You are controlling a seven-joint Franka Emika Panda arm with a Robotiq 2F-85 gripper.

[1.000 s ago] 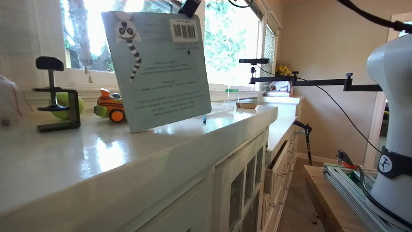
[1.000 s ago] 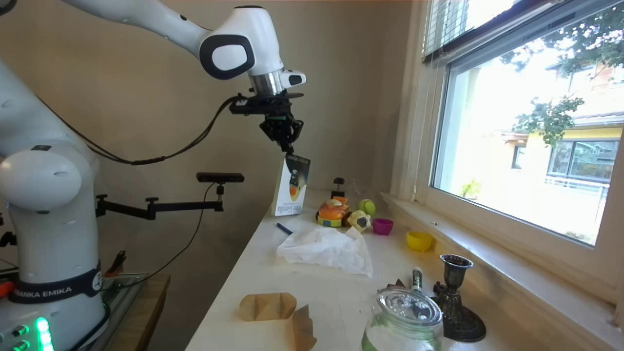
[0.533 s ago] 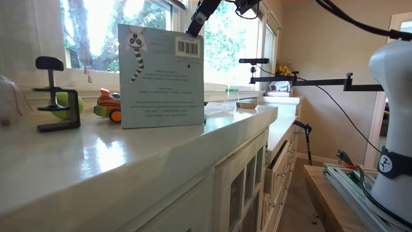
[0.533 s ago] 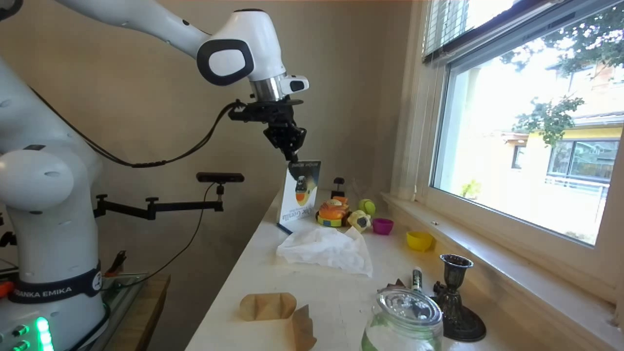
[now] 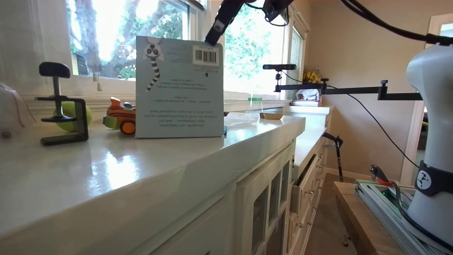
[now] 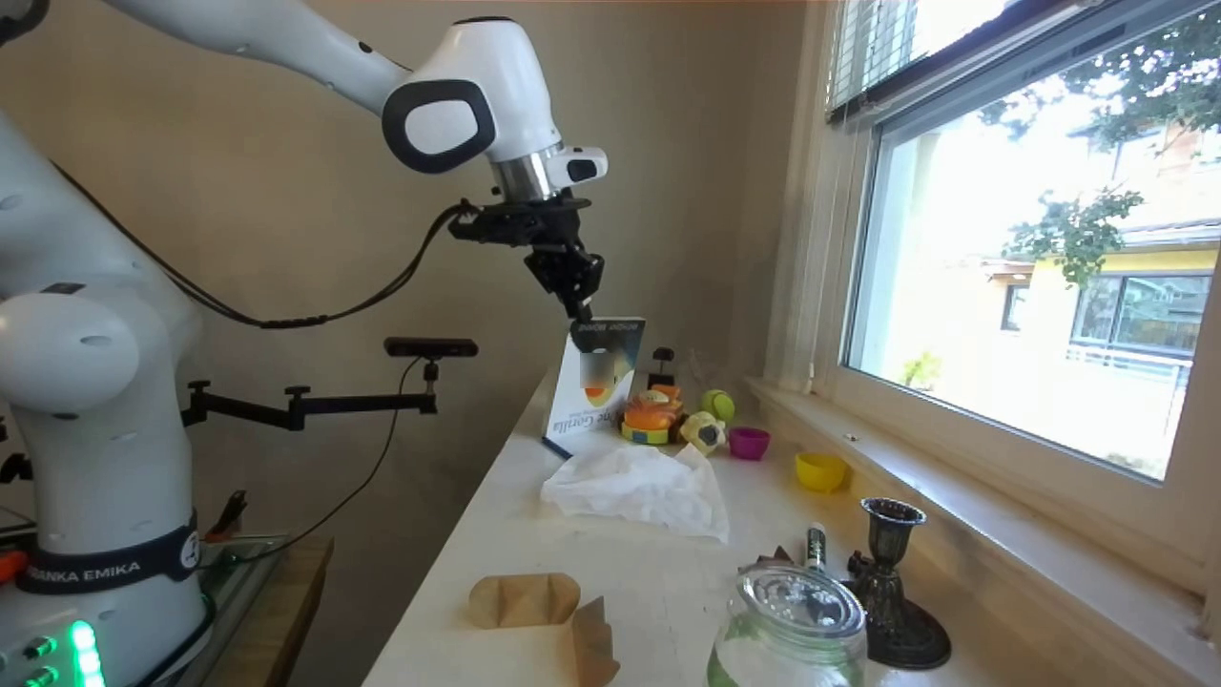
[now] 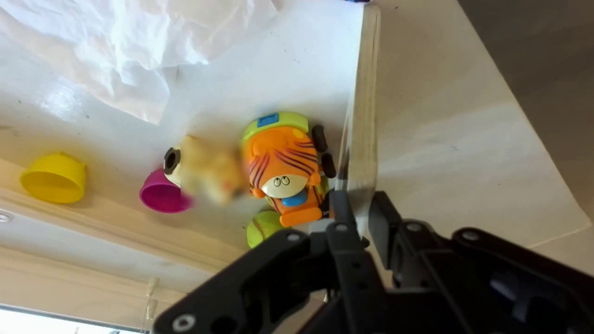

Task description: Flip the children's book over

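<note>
The children's book (image 5: 180, 102) stands close to upright on the counter, its bottom edge along the surface. Its pale grey-green back, with upside-down text and a barcode, faces an exterior view. Its glossy cover with an upside-down title (image 6: 593, 386) faces the camera in an exterior view. In the wrist view the book (image 7: 365, 97) is seen edge-on, its page edges running down between the fingers. My gripper (image 7: 362, 204) is shut on the book's top edge. In the exterior views the gripper (image 5: 213, 38) comes from above, near the barcode corner; its fingertips (image 6: 580, 319) meet the top edge.
The orange toy (image 7: 283, 162) stands close beside the book. A black clamp (image 5: 67, 106), tennis ball (image 6: 717, 405), purple cup (image 6: 749, 443), yellow cup (image 6: 820, 471) and white crumpled sheet (image 6: 639, 491) are on the counter (image 5: 170, 156). A glass jar (image 6: 792, 620) and candlestick (image 6: 892, 592) stand farther along.
The book has come down and levelled from a tilt with one lower corner raised; its bottom edge now lies along the counter. The gripper has lowered with it and its angle has changed.
</note>
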